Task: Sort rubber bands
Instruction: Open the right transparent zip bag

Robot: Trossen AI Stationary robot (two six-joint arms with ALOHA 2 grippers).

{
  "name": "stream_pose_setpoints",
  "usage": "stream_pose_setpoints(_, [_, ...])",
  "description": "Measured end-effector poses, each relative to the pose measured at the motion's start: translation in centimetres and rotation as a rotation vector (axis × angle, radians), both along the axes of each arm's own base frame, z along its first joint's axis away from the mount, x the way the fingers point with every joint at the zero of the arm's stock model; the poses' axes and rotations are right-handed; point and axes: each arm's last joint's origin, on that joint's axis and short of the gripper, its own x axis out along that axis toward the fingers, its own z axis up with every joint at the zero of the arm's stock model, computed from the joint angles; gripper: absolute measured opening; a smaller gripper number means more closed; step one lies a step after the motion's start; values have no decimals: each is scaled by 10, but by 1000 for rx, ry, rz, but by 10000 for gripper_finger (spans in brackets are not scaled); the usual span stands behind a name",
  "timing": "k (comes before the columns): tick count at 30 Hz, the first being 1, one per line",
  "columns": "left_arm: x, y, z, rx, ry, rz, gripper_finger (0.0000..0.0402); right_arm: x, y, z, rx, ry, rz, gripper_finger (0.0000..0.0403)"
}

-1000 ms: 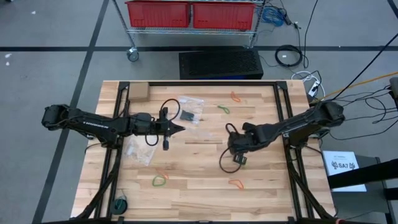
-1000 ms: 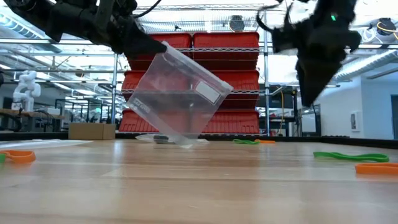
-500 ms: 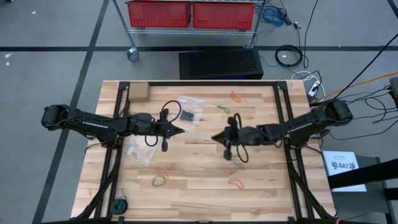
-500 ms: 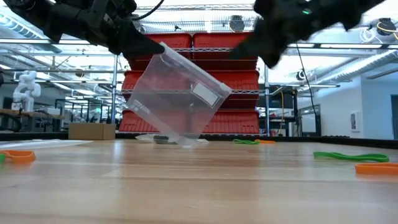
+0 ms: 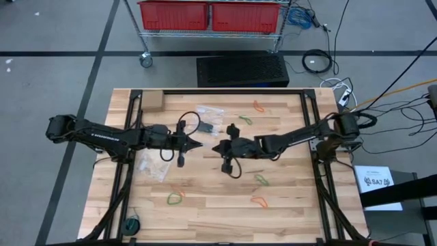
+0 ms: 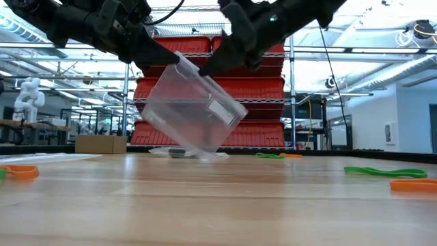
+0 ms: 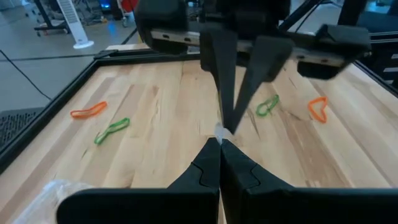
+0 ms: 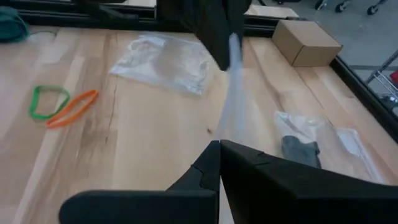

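Thin rubber loops, green and orange, lie flat on the tabletop [image 5: 205, 212]: the rubber bands, scattered around the clear zip bag [image 6: 194, 109] held up mid-table. One green band [image 5: 261, 180] and one orange band [image 5: 259, 201] lie right of the bag; another green and orange pair [image 5: 176, 197] lies nearer the front. Judged light, limp and stretchy, each is best nipped across one strand. The left hand [image 5: 198, 143] is pressed together on the bag's rim. The right hand [image 5: 217, 147], pressed together, meets the same rim opposite.
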Motion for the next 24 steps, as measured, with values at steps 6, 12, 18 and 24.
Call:
stream_pose_setpoints(6, [0, 0, 0, 0, 0, 0, 0, 7, 1, -7, -7, 44, -1, 0])
stream_pose_setpoints(12, [0, 0, 0, -2, 1, 2, 0, 5, -3, -5, -51, 34, -125, 0])
stream_pose_setpoints(18, [0, 0, 0, -18, 1, 5, 0, 6, -9, -3, -75, 11, -186, 0])
stream_pose_setpoints(24, [0, 0, -1, -27, 14, -3, 0, 6, -12, -1, -108, -1, -204, 0])
